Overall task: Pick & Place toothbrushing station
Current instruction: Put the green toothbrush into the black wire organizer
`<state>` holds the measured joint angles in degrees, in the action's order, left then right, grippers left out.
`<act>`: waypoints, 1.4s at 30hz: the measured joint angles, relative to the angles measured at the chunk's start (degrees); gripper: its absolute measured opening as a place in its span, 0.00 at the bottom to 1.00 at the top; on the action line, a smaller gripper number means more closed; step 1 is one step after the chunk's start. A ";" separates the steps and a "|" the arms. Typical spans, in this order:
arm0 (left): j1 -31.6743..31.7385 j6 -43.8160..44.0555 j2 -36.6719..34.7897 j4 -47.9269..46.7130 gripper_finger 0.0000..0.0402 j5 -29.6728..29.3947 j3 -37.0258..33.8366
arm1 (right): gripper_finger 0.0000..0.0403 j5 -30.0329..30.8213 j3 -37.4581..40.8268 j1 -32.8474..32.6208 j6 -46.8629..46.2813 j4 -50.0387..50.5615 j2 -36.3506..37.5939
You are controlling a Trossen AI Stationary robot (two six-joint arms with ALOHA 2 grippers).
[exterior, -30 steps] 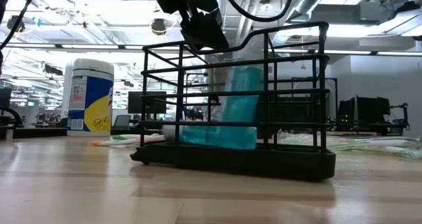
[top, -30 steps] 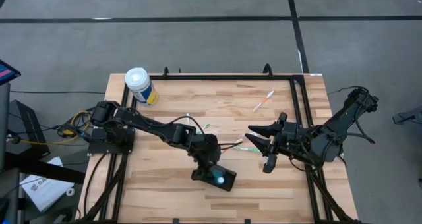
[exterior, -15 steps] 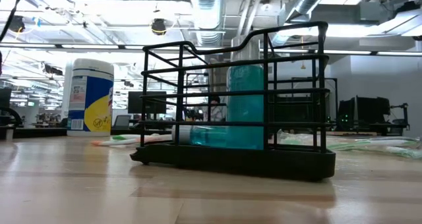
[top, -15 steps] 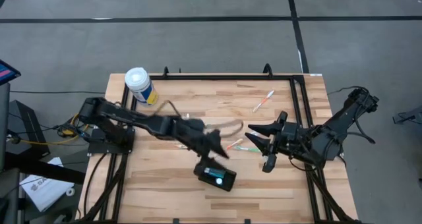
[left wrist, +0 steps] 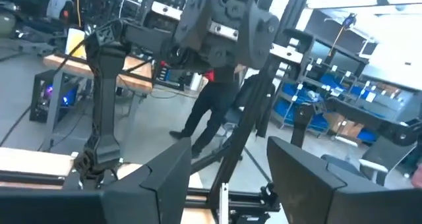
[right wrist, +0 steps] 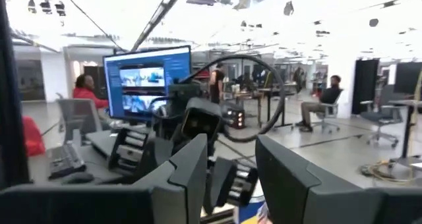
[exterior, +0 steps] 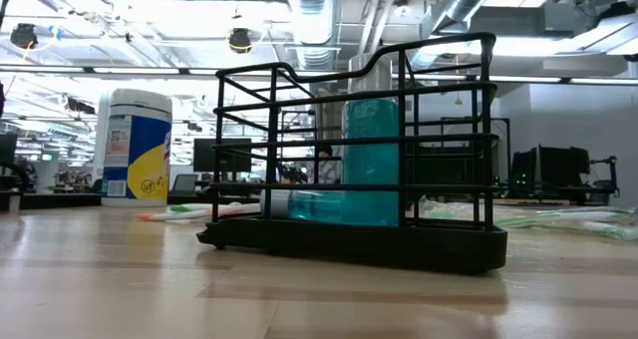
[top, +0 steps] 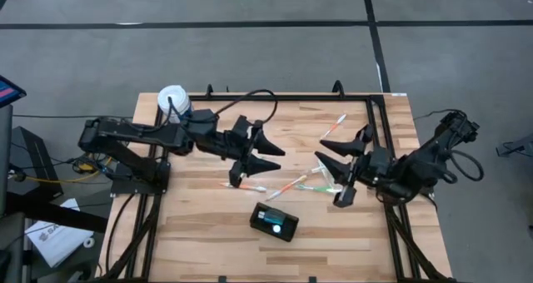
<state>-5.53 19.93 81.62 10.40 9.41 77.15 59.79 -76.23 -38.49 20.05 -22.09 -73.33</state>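
The toothbrushing station (top: pixel 275 223), a black wire rack (exterior: pixel 354 150), stands on its flat base near the table's near edge. A teal bottle (exterior: pixel 371 160) stands upright inside it. My left gripper (top: pixel 280 160) hangs open above the table's middle, on the far side of the station and clear of it. It points level toward the right, and its wrist view shows nothing between its fingers (left wrist: pixel 227 165). My right gripper (top: pixel 321 150) faces it from the right, raised, open and also holding nothing (right wrist: pixel 231 165).
A white-lidded canister (top: pixel 175 106) stands at the far left corner (exterior: pixel 135 145). Several toothbrushes (top: pixel 287 185) lie loose on the wood: one toward the far right (top: pixel 333 126), others under and between the two grippers. A black frame edges the table (top: pixel 375 116).
My left gripper has risen from the station, drawn back toward the far side and tipped up from pointing down to level, open throughout. The teal bottle, which leaned in the rack, now stands upright. My right gripper has tipped up a little and rolled.
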 joint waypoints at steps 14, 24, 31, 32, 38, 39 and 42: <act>13.66 -5.76 -1.58 -0.79 0.41 13.17 -0.01 | 0.30 -1.26 0.00 11.53 3.59 0.46 -0.05; 27.52 -15.88 0.84 -4.83 0.36 14.84 -0.14 | 0.30 -10.99 -0.07 26.51 -36.76 40.49 1.54; 32.42 -17.94 1.14 -8.96 0.35 18.84 -0.12 | 0.30 -30.80 0.07 33.84 -59.57 79.48 -1.12; 33.00 -17.98 1.13 -8.72 0.35 19.56 -0.12 | 0.30 -32.72 0.33 33.80 -59.47 81.71 -1.19; 34.95 -17.65 1.12 -8.81 0.35 19.98 -0.12 | 0.30 -40.35 10.81 34.16 -58.34 78.73 -0.30; 35.11 -16.96 1.12 -8.81 0.35 19.96 -0.12 | 0.30 -42.42 13.21 34.38 -57.99 76.08 -0.09; 35.16 -14.13 1.12 -8.73 0.35 19.93 -0.12 | 0.30 -48.07 21.19 34.93 -56.37 66.71 0.32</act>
<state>29.63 5.80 82.74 1.67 29.34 77.03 11.71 -55.03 -3.56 -36.32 44.62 -73.01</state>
